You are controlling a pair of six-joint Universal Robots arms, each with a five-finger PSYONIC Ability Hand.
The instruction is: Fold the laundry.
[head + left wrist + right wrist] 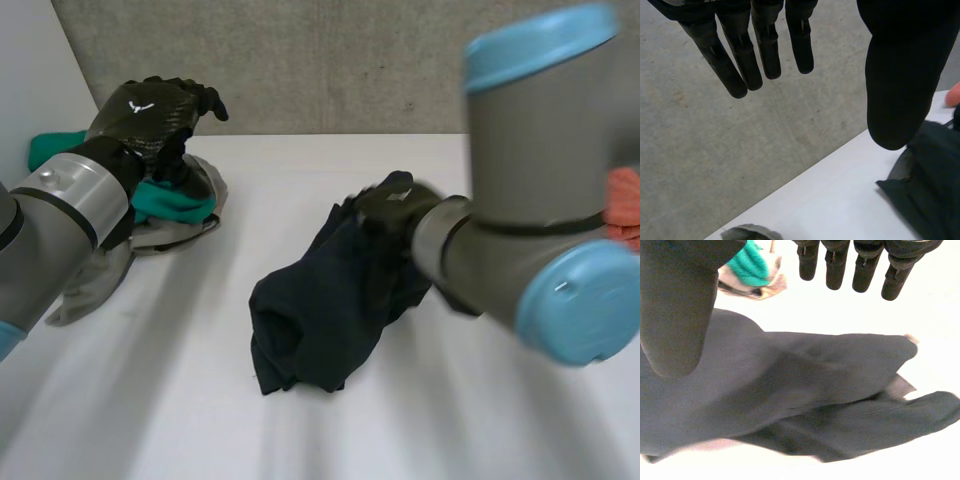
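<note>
A dark navy garment point(320, 310) lies crumpled in the middle of the white table point(150, 400). My right hand point(390, 205) is at its far right edge, open. In the right wrist view its straight fingers point(860, 270) and thumb point(675, 305) spread above the garment point(790, 390) and hold nothing. My left hand point(150, 110) is raised at the back left above a pile of teal cloth point(170, 200) and grey cloth point(95, 280). Its fingers point(740, 55) are straight and its thumb point(900, 80) stands apart, with nothing in it.
An orange cloth point(625, 205) lies at the table's right edge. A concrete wall point(330, 60) runs behind the table. The right arm's elbow point(540, 180) rises over the table's right side. White table shows around the dark garment at the front.
</note>
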